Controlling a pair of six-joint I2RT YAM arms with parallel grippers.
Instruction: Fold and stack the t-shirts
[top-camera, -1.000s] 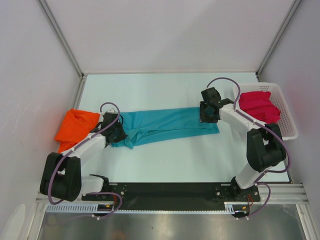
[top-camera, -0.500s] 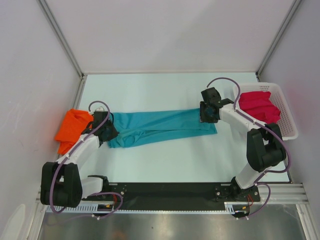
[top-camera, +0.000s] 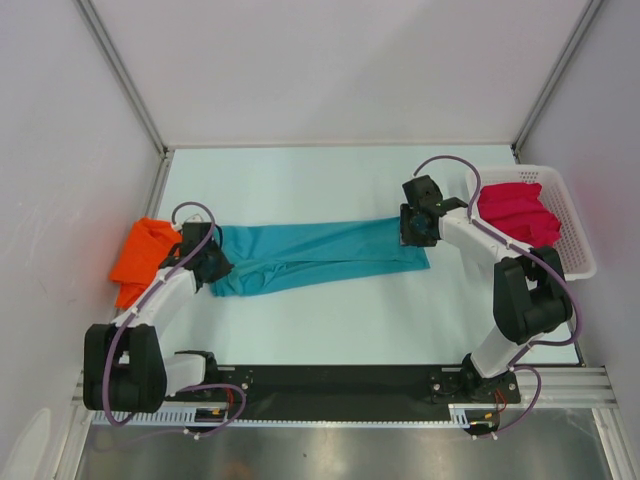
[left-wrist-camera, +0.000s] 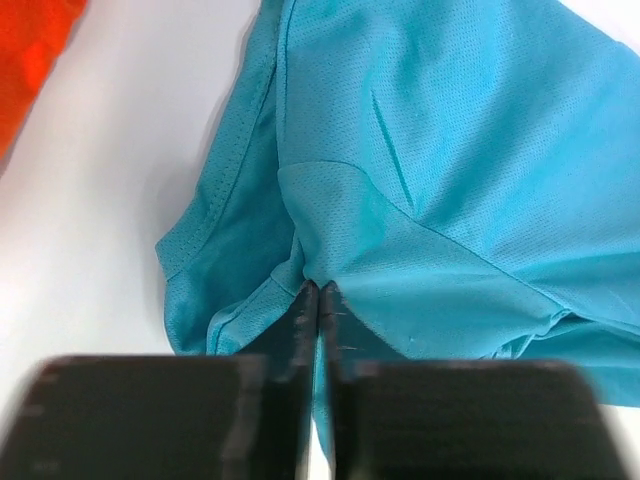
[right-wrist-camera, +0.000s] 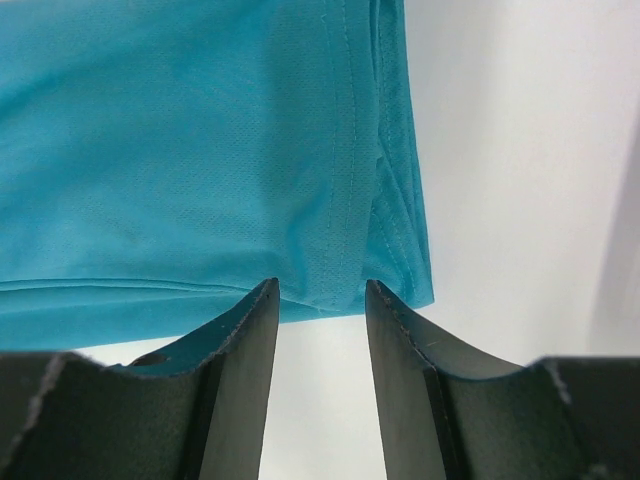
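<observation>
Left wrist view: the teal shirt (left-wrist-camera: 450, 150), laid lengthwise on the table (top-camera: 330, 190), is clamped by the left gripper (left-wrist-camera: 318, 295); in the right wrist view, the right gripper (right-wrist-camera: 320, 295) is spread apart above the hem. Gripped at 1 end, it may be dragged crooked.

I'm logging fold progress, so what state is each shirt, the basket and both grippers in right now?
teal t-shirt: stretched long on the table, bunched at its left end
orange t-shirt: loose heap at the table's left edge
pink t-shirt: crumpled in the basket
basket: upright, holding the pink t-shirt
left gripper: shut, pinching the teal t-shirt
right gripper: open, jaws above the teal t-shirt's hem
</observation>
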